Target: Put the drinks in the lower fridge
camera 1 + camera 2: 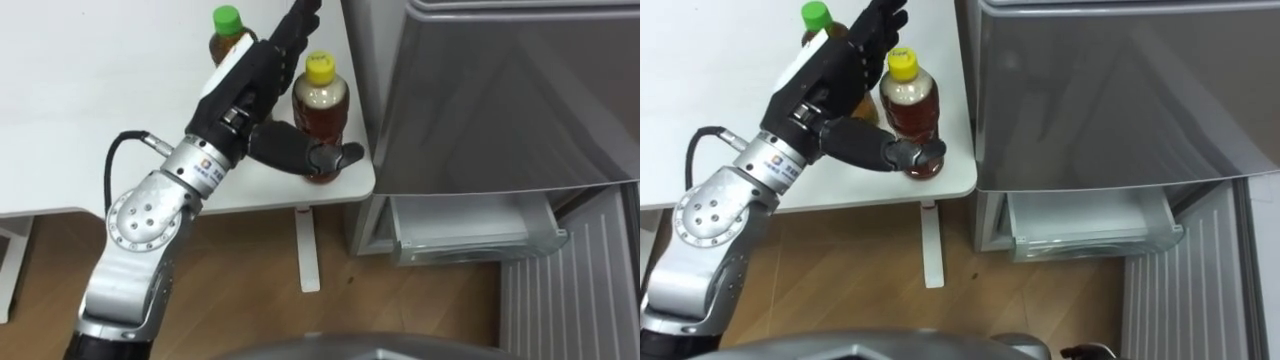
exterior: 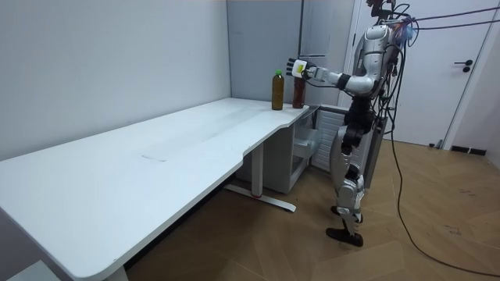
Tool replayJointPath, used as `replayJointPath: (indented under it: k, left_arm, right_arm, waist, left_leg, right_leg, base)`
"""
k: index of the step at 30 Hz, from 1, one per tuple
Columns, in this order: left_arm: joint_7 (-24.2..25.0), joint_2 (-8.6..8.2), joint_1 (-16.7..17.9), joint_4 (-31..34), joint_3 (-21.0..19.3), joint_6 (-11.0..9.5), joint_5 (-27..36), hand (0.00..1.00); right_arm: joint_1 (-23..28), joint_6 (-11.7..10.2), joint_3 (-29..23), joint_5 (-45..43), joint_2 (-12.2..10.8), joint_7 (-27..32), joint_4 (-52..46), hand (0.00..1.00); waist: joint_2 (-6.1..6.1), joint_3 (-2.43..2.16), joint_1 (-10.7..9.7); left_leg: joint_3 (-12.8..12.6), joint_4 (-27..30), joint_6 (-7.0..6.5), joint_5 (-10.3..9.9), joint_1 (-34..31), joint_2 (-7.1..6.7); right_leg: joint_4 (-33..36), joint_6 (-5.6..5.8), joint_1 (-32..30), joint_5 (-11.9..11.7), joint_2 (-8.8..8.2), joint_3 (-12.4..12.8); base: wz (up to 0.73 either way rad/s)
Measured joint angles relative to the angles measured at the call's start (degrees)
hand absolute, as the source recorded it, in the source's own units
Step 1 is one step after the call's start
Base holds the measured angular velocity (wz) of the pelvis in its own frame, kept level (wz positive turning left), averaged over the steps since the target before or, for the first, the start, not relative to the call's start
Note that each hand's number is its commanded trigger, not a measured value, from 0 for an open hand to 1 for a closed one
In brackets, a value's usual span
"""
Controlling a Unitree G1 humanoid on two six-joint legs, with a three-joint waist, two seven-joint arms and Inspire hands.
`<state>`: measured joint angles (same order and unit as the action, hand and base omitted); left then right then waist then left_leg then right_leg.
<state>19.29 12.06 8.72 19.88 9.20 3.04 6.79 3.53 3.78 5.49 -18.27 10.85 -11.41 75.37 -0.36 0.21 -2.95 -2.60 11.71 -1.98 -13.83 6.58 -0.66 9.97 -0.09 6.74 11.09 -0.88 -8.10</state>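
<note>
Your left hand [image 1: 252, 88] is spread open, fingers straight along the left side of the upright yellow-capped bottle [image 1: 325, 108], thumb crossing its base; no grip yet. The bottle stands at the table [image 1: 80, 130] corner near the edge, green-capped bottle [image 1: 226, 35] just behind-left. The open lower fridge drawer [image 1: 470, 228] lies right and below.

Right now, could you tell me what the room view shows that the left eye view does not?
Room view: the robot standing at the table's end, the table's full length, a closed door beyond it. Left eye view: the left hand's thumb before the yellow-capped bottle's base, fingers straight between it and the green-capped bottle. Both: hand, bottles, table corner.
</note>
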Motion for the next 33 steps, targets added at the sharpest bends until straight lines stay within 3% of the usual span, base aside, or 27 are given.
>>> replayJointPath:
  k: [26, 31, 33]
  left_arm:
    - [-0.1, -0.1, 0.2, -0.2, 0.6, -0.6, 0.1, 1.0]
    - [0.2, 0.06, 1.8, -1.7, 0.9, -0.2, -0.1, 1.0]
    - [0.6, 0.32, 2.2, -1.9, 1.1, 1.2, 0.1, 1.0]
  right_arm:
    - [0.4, 0.0, 0.0, 0.0, 0.0, -0.2, 0.0, 0.0]
    - [0.5, 0.0, 0.0, 0.0, 0.0, -0.2, 0.0, 0.0]
    - [0.3, 0.1, 0.0, -0.1, 0.0, 0.0, 0.1, 0.0]
  waist:
    - [0.34, 0.1, 0.0]
    - [0.32, 0.14, -0.3]
    - [0.18, 0.3, -0.3]
  left_leg:
    - [0.0, -0.4, 0.0, 0.0, 0.1, 0.03]
    - [0.0, -0.4, 0.0, 0.0, 0.0, 0.03]
    - [-0.1, -0.4, 0.0, 0.0, -0.1, 0.03]
  right_leg:
    - [0.0, 0.0, 0.3, 0.0, 0.06, -0.1]
    - [0.0, 0.0, 0.2, 0.0, 0.07, 0.0]
    - [0.2, 0.0, -0.1, 0.0, 0.07, 0.1]
  base:
    - [0.0]
    - [0.0]
    - [0.0]
